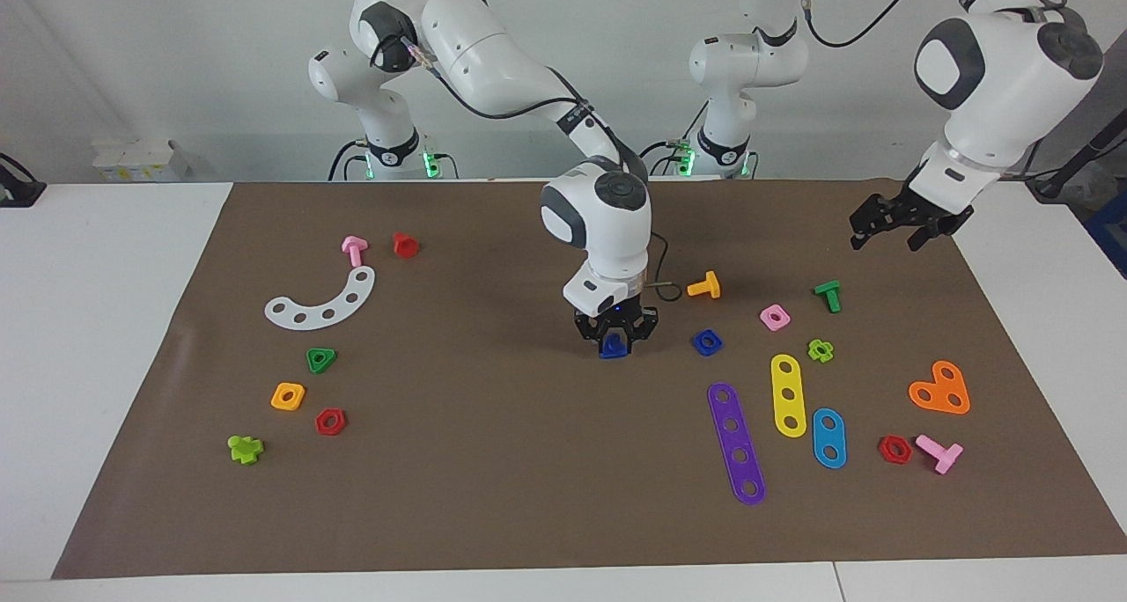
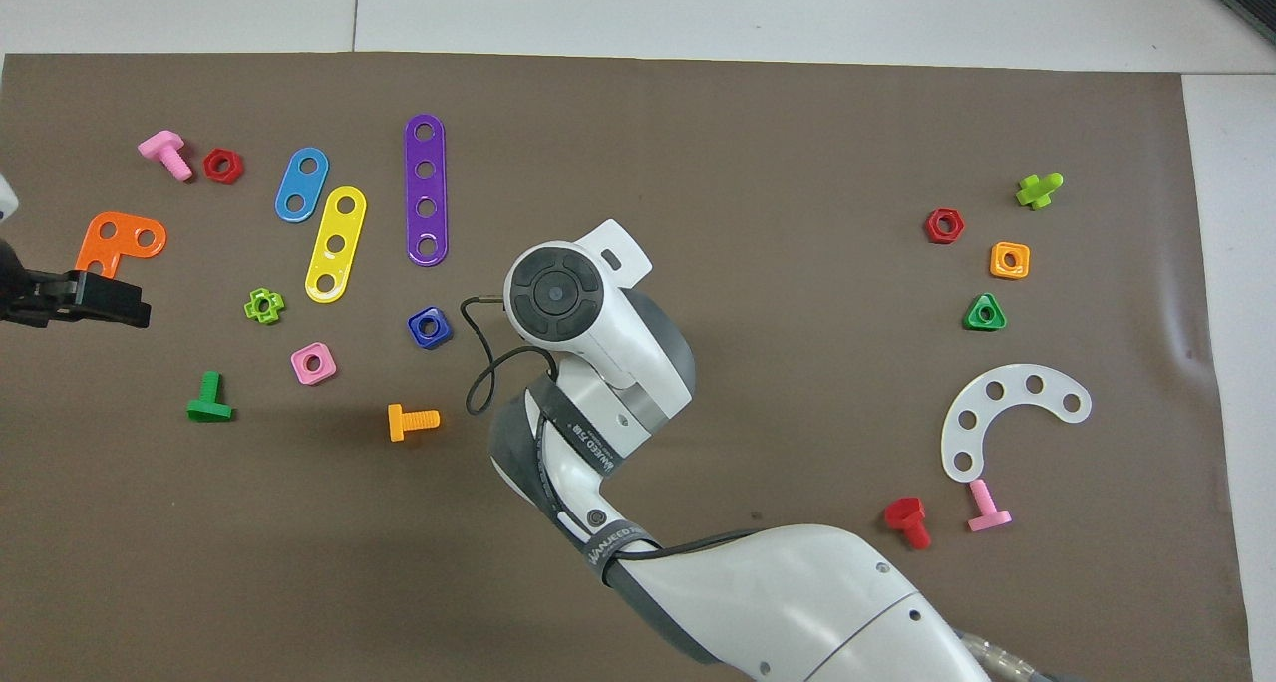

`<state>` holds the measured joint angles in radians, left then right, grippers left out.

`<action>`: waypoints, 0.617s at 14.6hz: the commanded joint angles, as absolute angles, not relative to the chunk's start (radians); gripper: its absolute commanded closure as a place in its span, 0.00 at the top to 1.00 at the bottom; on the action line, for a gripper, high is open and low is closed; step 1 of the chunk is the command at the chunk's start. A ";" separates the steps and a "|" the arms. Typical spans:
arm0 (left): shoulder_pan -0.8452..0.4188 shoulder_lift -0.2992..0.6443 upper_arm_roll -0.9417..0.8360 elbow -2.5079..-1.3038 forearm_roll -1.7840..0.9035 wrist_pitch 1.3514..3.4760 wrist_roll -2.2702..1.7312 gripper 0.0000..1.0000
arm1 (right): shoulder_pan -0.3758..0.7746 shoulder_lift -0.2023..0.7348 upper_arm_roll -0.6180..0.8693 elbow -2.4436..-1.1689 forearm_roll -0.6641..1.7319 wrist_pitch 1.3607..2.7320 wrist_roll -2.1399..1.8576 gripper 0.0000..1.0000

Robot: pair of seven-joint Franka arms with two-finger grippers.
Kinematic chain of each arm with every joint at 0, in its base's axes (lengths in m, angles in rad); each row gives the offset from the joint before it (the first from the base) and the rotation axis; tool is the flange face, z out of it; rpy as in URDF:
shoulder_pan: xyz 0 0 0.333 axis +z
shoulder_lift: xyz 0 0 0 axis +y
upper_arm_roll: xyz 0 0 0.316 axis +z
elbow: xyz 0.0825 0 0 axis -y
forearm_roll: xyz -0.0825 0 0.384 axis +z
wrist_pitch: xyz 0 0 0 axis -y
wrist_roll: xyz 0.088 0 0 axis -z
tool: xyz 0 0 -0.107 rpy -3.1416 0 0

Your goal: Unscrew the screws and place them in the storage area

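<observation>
The dark-blue screw (image 1: 613,347) stands on the brown mat mid-table. My right gripper (image 1: 615,336) points straight down and is closing on it at mat level. In the overhead view the right arm's hand (image 2: 551,291) hides the screw. The storage area is the stretch of mat around the white curved strip (image 1: 321,303), toward the right arm's end; the strip also shows in the overhead view (image 2: 1007,413). My left gripper (image 1: 885,237) is open and empty, raised over the mat's edge at the left arm's end, and it shows in the overhead view (image 2: 120,303).
A blue square nut (image 1: 707,342) lies beside the screw, toward the left arm's end. An orange bolt (image 1: 704,285), pink nut (image 1: 775,318), green bolt (image 1: 828,295) and purple, yellow and blue strips (image 1: 736,444) lie there too. Several small nuts (image 1: 321,360) surround the white strip.
</observation>
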<state>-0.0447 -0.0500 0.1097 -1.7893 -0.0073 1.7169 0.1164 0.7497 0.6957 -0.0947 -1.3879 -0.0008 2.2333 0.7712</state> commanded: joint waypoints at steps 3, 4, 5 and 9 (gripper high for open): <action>-0.060 -0.118 0.106 -1.813 0.040 1.698 0.064 1.00 | 0.753 0.678 -0.098 -1.417 0.018 2.253 0.738 0.22; -0.061 -0.121 0.103 -1.815 0.040 1.697 0.052 1.00 | 0.753 0.678 -0.098 -1.417 0.018 2.252 0.736 0.00; -0.063 -0.123 0.100 -1.816 0.040 1.698 0.037 1.00 | 0.765 0.678 -0.098 -1.416 0.018 2.249 0.738 0.00; -0.064 -0.123 0.092 -1.815 0.040 1.707 0.020 1.00 | 0.762 0.677 -0.100 -1.401 0.015 2.235 0.707 0.00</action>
